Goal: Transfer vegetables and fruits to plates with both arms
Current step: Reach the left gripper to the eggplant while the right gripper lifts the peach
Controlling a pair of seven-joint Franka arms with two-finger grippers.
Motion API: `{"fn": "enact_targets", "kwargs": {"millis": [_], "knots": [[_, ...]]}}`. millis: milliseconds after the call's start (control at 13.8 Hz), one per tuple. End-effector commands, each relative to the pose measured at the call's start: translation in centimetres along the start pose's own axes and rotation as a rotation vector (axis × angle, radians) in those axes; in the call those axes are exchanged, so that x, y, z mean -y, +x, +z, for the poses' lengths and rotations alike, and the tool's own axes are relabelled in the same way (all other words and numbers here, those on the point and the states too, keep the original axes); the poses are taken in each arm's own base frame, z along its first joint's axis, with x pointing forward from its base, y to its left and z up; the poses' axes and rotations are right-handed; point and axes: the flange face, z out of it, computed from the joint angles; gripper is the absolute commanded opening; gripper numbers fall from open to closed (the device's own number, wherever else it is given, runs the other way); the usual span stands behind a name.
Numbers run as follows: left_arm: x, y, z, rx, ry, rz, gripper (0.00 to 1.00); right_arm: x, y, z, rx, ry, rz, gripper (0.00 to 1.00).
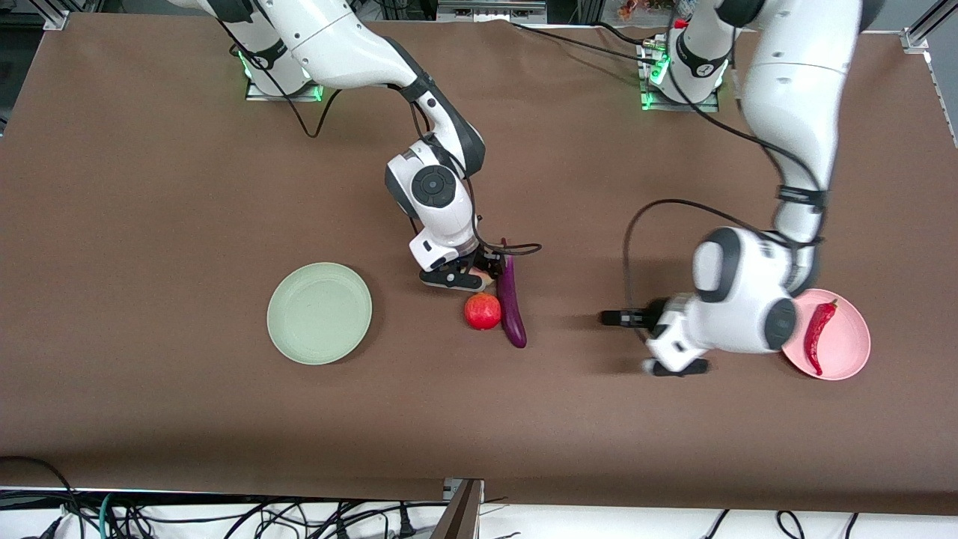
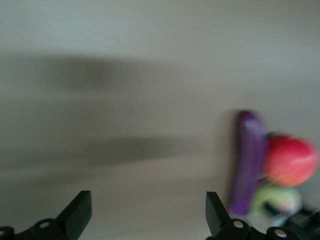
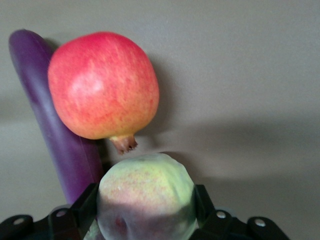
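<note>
My right gripper [image 1: 476, 275] is shut on the pale peach [image 3: 146, 200], a finger against each side, low at the table's middle. The peach barely shows in the front view [image 1: 486, 279]. The red pomegranate [image 1: 483, 311] [image 3: 102, 85] lies just nearer the front camera, touching the purple eggplant [image 1: 513, 299] [image 3: 55, 130] beside it. The left gripper [image 1: 610, 318] [image 2: 147, 215] is open and empty over bare table, between the eggplant and the pink plate [image 1: 849, 352]. The red chili [image 1: 818, 333] lies on the pink plate. The mint green plate [image 1: 319, 313] is empty, toward the right arm's end.
The left wrist view shows the eggplant [image 2: 248, 160], pomegranate [image 2: 291, 160] and peach [image 2: 276, 200] ahead of the left gripper. A brown cloth [image 1: 150, 187] covers the table. Black cables [image 1: 516, 248] hang off both wrists.
</note>
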Motion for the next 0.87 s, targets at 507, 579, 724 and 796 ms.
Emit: {"fn": "enact_targets", "kwargs": {"millis": [507,579,724,796], "knots": [[-10.5,-4.7,12.1,-0.131,-0.007,-0.155,0.93,-6.9,8.8,-11.3,0.083,-0.123,-0.149,0.22],[-10.8,-5.0,12.9,-0.132,-0.003,-0.149,0.93,-9.3,10.6,-12.2,0.097,-0.147,-0.185,0.22],[-10.5,-5.2,14.1,-0.123,0.011,-0.147,0.84,-14.6,14.6,-13.2,0.111,-0.174,-0.269,0.22],[-10.3,-5.3,15.0,-0.119,0.019,-0.145,0.72,-17.3,16.4,-13.5,0.12,-0.182,-0.312,0.22]]}}
